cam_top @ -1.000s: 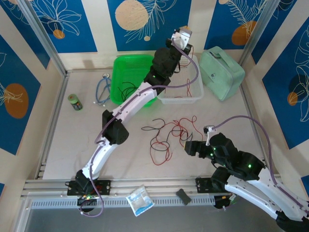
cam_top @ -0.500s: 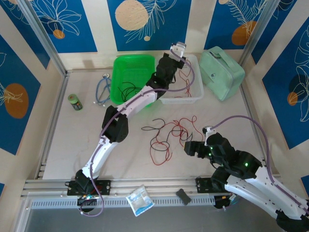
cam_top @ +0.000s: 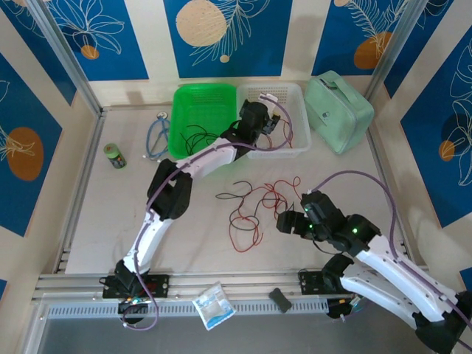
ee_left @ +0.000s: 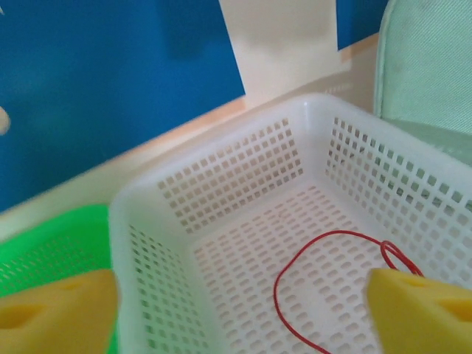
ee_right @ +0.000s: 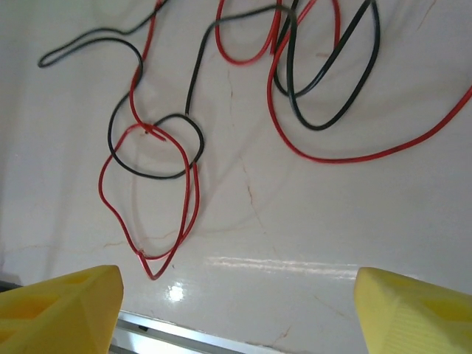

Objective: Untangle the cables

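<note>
Cables point(cam_top: 251, 203) on table point(cam_top: 118, 214); wire point(ee_left: 335, 232) in right basket point(cam_top: 284, 153).

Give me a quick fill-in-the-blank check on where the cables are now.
The red wire below the left gripper lies inside the ____ basket.
The green basket holds ____ wires.
The right gripper, jaws ____, hangs over the tangled cables.
Missing: white; black; open.

Red and black cables point(cam_top: 254, 198) lie tangled in loose overlapping loops mid-table, one red wire point(ee_left: 284, 267) looped in white basket point(ee_left: 236, 177) at 12 o'clock, black wires point(cam_top: 193, 137) in green basket point(cam_top: 203, 88) at 11.
</note>
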`<state>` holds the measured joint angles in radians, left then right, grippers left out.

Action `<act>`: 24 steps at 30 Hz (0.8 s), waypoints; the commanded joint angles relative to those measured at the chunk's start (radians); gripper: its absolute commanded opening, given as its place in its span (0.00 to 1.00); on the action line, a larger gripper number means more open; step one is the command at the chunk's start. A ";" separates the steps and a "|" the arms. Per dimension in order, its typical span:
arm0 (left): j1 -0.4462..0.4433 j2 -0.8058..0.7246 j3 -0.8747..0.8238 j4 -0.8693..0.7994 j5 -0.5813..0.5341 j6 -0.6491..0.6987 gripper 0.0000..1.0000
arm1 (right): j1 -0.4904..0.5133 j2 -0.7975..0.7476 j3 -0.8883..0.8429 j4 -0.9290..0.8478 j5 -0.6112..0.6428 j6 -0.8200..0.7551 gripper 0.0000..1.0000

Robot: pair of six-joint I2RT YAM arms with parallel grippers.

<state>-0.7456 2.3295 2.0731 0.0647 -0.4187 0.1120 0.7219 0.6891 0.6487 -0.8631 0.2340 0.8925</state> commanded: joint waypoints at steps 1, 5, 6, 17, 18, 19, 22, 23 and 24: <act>-0.009 -0.107 0.032 -0.098 0.022 -0.005 1.00 | 0.001 0.047 0.026 0.057 -0.100 0.028 0.80; -0.014 -0.168 0.041 -0.181 0.034 -0.012 1.00 | 0.057 0.104 0.019 0.118 -0.123 0.072 0.77; -0.015 -0.182 0.047 -0.209 0.037 -0.016 1.00 | 0.076 0.120 0.017 0.129 -0.122 0.086 0.77; -0.034 -0.417 -0.077 -0.374 0.066 -0.095 1.00 | 0.223 0.303 0.036 0.217 -0.072 0.152 0.70; -0.037 -0.445 -0.100 -0.383 0.067 -0.104 1.00 | 0.233 0.321 0.043 0.216 -0.062 0.153 0.70; -0.038 -0.470 -0.120 -0.391 0.072 -0.111 1.00 | 0.240 0.336 0.046 0.216 -0.057 0.154 0.69; -0.041 -0.538 -0.175 -0.438 0.072 -0.142 1.00 | 0.258 0.378 0.051 0.221 -0.037 0.162 0.64; -0.041 -0.560 -0.193 -0.455 0.072 -0.153 1.00 | 0.264 0.390 0.052 0.227 -0.030 0.167 0.62; -0.041 -0.581 -0.212 -0.474 0.072 -0.162 1.00 | 0.267 0.399 0.050 0.232 -0.026 0.170 0.60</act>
<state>-0.7818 1.8126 1.9011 -0.3344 -0.3595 -0.0013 0.9752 1.0683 0.6735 -0.6403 0.1761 1.0412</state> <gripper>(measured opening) 0.997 0.608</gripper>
